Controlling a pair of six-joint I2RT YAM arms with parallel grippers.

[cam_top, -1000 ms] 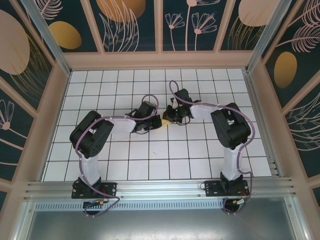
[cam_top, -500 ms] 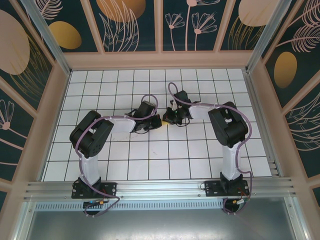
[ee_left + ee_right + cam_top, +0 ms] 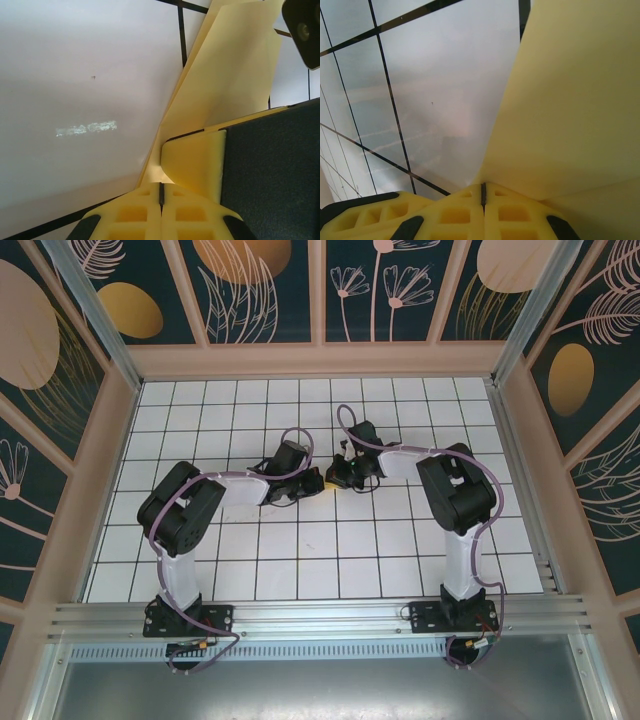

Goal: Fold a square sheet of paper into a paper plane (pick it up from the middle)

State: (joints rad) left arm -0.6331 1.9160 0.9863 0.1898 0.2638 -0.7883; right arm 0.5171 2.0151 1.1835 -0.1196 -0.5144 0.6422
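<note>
over the table (image 3: 250, 560), just 12 o'clock of centre: folded paper (image 3: 327, 481), pale yellow; reached from 9 o'clock by the left gripper (image 3: 161, 192) and from 3 o'clock by the right gripper (image 3: 483, 192), equally near; both with pads pressed together, clamped on the paper; seen from the left wrist, long axis toward 1 o'clock; next crease probably along that line

Paper (image 3: 327, 481) just a yellow sliver from above, mostly hidden between left gripper (image 3: 306, 484) and right gripper (image 3: 340, 476), folds too small to read, wrist views crop its edges
</note>
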